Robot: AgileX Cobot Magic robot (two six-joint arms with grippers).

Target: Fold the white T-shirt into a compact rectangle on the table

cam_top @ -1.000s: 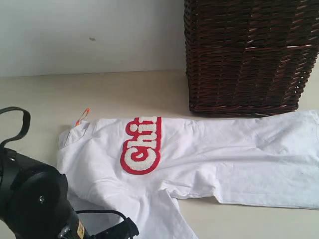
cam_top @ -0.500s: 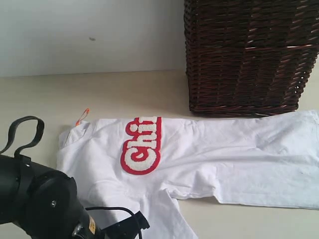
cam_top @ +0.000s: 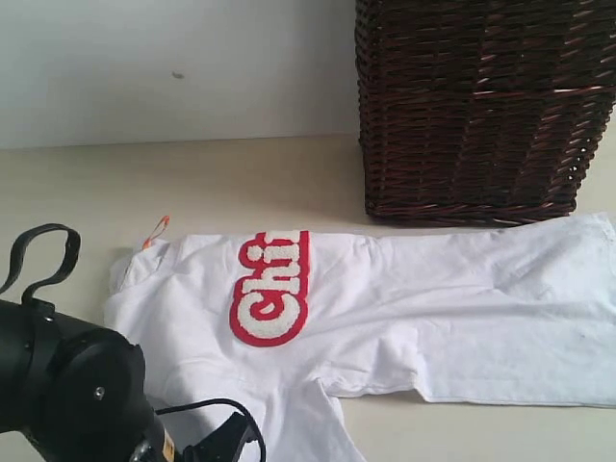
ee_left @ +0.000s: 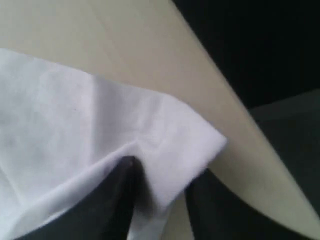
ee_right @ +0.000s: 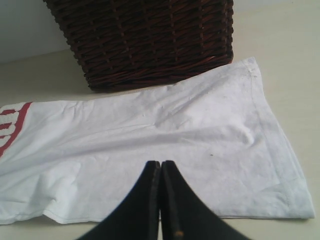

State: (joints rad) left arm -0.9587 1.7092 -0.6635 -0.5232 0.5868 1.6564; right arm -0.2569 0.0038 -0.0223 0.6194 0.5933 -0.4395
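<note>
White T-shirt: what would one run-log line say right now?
white T-shirt half-folded on table | left pincer open at sleeve | right pincer shut, empty

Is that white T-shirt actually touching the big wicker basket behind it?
Cannot tell. In the exterior view the white T-shirt's upper edge meets the basket's base with no table showing between. The right wrist view shows only shadow there, so contact isn't plain.

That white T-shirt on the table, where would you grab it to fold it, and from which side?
Grab the white T-shirt at its hem corner nearest the basket, coming from above: that edge lies flat and bare on the table.
</note>
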